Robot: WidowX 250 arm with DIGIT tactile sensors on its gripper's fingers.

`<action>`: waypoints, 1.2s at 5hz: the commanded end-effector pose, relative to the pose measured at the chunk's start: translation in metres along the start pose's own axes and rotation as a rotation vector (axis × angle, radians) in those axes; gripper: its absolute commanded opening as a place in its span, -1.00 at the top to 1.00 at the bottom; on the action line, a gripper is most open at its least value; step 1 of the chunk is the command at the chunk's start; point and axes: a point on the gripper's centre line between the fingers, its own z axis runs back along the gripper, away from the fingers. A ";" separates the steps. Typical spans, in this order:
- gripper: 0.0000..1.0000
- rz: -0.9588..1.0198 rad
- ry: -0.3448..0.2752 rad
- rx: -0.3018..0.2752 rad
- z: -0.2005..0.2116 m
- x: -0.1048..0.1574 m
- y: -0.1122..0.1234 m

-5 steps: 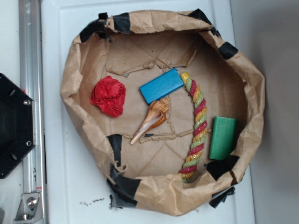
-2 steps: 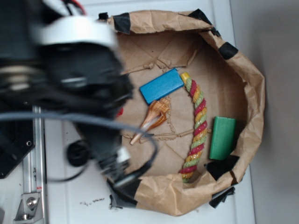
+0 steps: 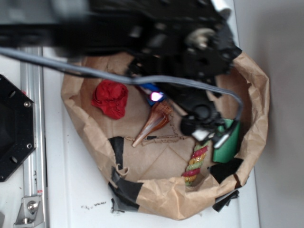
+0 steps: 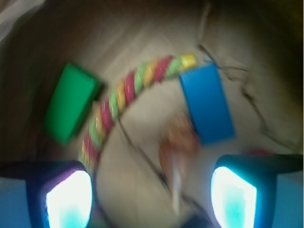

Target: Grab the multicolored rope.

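The multicolored rope (image 4: 128, 90), twisted from red, yellow and light green strands, arcs across the brown paper between a green block (image 4: 71, 102) and a blue block (image 4: 207, 103). In the wrist view my gripper (image 4: 151, 197) is open. Its two glowing fingers (image 4: 69, 199) stand wide apart with only paper and a blurred seashell (image 4: 178, 147) between them, short of the rope. From the exterior, only the rope's lower end (image 3: 194, 164) shows. The blurred black arm (image 3: 190, 52) covers the remainder of the rope.
Everything lies in a brown paper basin (image 3: 171, 202) with raised, black-taped walls. A red cloth ball (image 3: 110, 98) sits at its left and the seashell (image 3: 153, 123) in the middle. A black hexagonal base (image 3: 12, 128) and a metal rail (image 3: 31, 142) stand at the left.
The arm has swung from the basin's left side to its upper right. It now covers the blue block and the rope's upper part. The red cloth ball shows again.
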 end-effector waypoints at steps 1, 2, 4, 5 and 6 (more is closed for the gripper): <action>-1.00 -0.140 0.016 -0.032 -0.035 -0.046 -0.062; -1.00 -0.193 0.041 -0.027 -0.054 -0.073 -0.078; 0.48 -0.147 -0.027 0.092 -0.089 -0.048 -0.074; 1.00 -0.170 -0.066 0.142 -0.084 -0.048 -0.051; 1.00 -0.184 -0.131 0.176 -0.058 -0.043 -0.024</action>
